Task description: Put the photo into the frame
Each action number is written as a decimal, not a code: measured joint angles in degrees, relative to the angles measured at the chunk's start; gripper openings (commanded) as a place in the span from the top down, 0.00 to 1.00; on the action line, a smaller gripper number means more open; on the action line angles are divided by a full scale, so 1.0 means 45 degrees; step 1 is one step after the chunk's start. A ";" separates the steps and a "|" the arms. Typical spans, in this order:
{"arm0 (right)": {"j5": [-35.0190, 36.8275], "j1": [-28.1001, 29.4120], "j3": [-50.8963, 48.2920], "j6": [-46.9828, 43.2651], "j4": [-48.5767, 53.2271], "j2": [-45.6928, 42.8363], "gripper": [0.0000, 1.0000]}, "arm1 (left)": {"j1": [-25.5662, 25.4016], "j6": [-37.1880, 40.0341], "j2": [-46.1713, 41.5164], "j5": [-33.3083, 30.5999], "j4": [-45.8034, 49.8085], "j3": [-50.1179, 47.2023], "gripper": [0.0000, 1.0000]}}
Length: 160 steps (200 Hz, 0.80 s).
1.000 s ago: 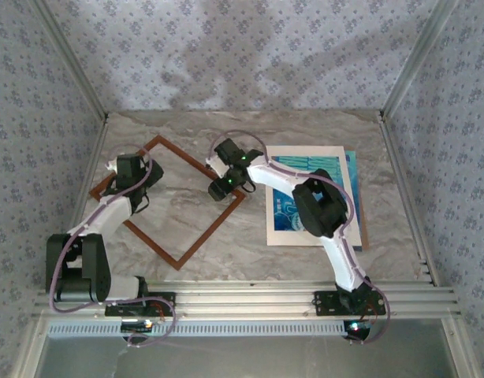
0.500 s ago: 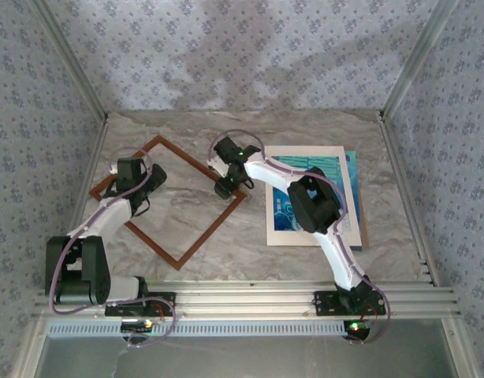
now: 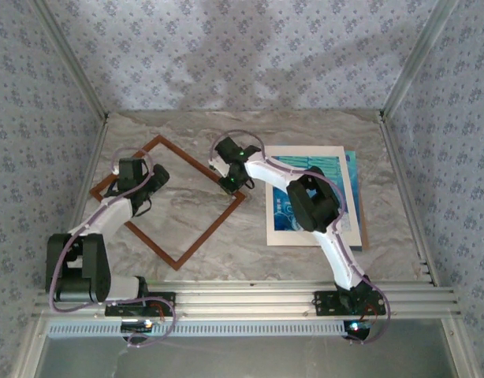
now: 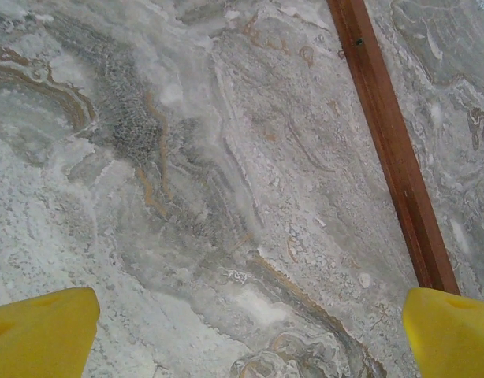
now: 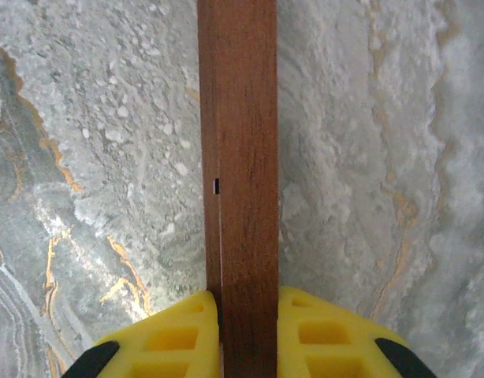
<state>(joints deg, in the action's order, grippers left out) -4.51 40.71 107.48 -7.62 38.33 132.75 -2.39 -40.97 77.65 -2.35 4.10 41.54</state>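
The right jaws are clamped on the frame (image 5: pixel 240 142), one yellow pad on either side of its rail (near the frame's right corner). The left jaws stand wide apart over bare worktop (image 4: pixel 187 157) inside the frame. The photo (image 3: pixel 350 173) lies right of the frame, apart from it.
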 measured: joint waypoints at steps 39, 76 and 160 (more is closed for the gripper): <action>-0.0185 -0.0199 -0.2579 0.1574 -0.0573 -0.1583 0.95 | -0.0155 -0.0214 0.0665 0.0053 0.0005 0.0253 0.02; 0.0219 -0.0355 -0.4843 0.3439 -0.0831 -0.3147 0.95 | -0.0554 -0.0267 0.1477 0.0243 0.0000 0.0967 0.02; 0.1797 0.0291 -0.7053 0.8446 -0.1311 -0.4609 0.95 | -0.0996 -0.0393 0.2035 0.0529 0.0073 0.1817 0.02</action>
<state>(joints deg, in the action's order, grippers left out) 3.57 42.02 75.75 30.39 32.42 112.01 -6.87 -42.74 86.80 0.03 4.43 49.71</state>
